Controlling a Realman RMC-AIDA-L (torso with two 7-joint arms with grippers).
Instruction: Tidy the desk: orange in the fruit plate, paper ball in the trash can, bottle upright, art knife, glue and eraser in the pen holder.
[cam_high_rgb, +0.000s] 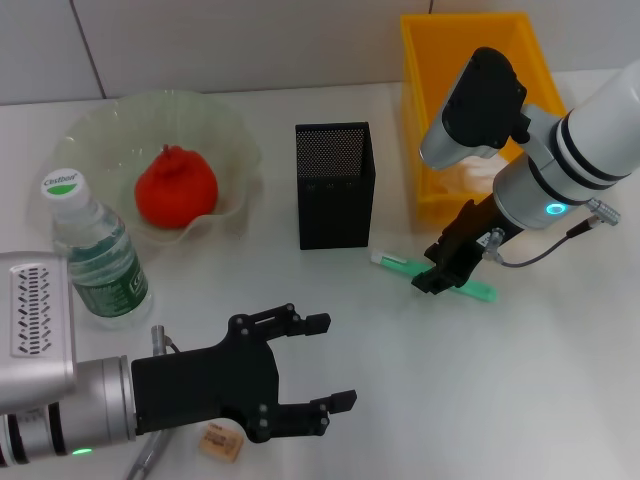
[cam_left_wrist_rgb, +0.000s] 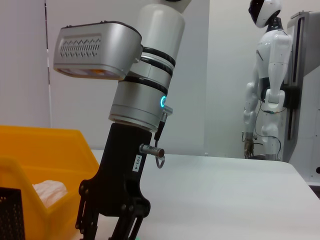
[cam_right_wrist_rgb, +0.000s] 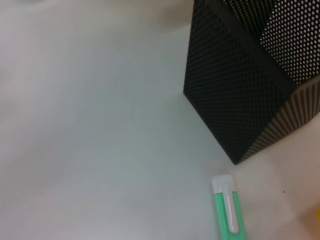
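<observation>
The orange (cam_high_rgb: 177, 188) lies in the pale-green fruit plate (cam_high_rgb: 230, 130) at the back left. In front of the plate the bottle (cam_high_rgb: 97, 258) stands upright. The black mesh pen holder (cam_high_rgb: 335, 185) (cam_right_wrist_rgb: 240, 85) is mid-table, and the green art knife (cam_high_rgb: 395, 263) (cam_right_wrist_rgb: 229, 210) lies flat to its right. My right gripper (cam_high_rgb: 440, 275) hangs low, directly over the knife's middle. The yellow trash can (cam_high_rgb: 470, 100) (cam_left_wrist_rgb: 50, 155) holds the paper ball (cam_left_wrist_rgb: 49, 191). My left gripper (cam_high_rgb: 330, 362) is open at the front left, above the tan eraser (cam_high_rgb: 222, 443). The glue is out of view.
The wall runs along the table's back edge, close behind the trash can and the plate. In the left wrist view a white humanoid robot (cam_left_wrist_rgb: 267, 80) stands beyond the table's far end. Bare tabletop lies between my two grippers.
</observation>
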